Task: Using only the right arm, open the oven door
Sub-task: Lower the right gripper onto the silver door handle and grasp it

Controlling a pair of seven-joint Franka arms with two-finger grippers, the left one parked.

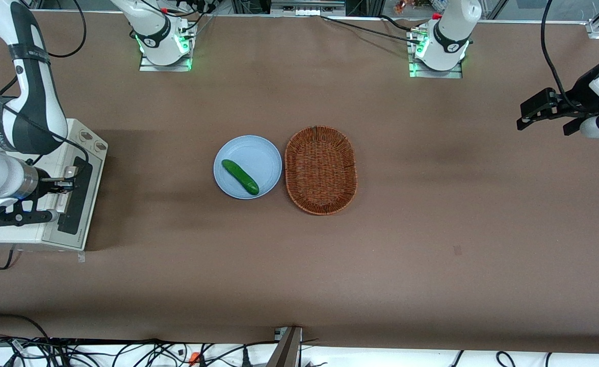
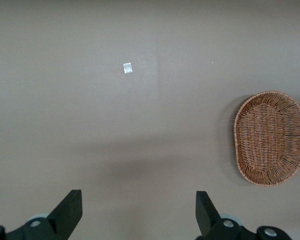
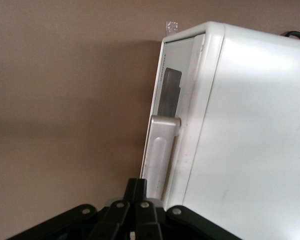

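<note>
While the oven door [image 1: 75,196] sits shut on the oven at the working arm's end of the worktop [image 1: 330,265], with the tool [image 1: 67,182] closed beside the door's handle: pull outward and down, following the hinge arc, without twisting.

1. The oven [image 1: 39,224] stands on the table [image 1: 432,229] toward the working arm's end, its oven door [image 1: 77,196] facing the plate [image 1: 258,153].
2. The gripper [image 1: 67,182] is at the door's handle [image 3: 160,155].
3. A cucumber [image 1: 239,177] lies on the plate, just beside the basket [image 1: 320,169].
</note>
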